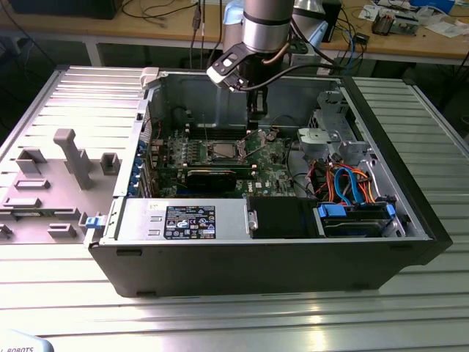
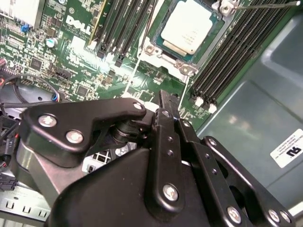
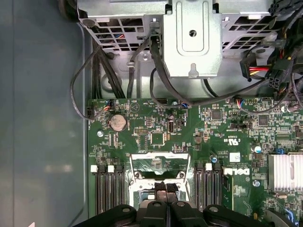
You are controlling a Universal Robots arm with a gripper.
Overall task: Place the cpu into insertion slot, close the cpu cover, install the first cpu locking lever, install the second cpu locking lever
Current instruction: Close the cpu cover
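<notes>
Second wrist view, flat silvery square cpu (image 2: pixel 191 29)

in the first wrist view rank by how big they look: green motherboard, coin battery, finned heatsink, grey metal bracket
1. green motherboard
2. grey metal bracket
3. finned heatsink, partly cut off
4. coin battery

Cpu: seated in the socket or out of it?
In: the cpu lies flat inside the metal-rimmed socket in the second wrist view.

A lab: cable-strewn workbenches (image 1: pixel 440 45) behind an opened computer (image 1: pixel 256 264) on a metal table (image 1: pixel 220 323).
</notes>
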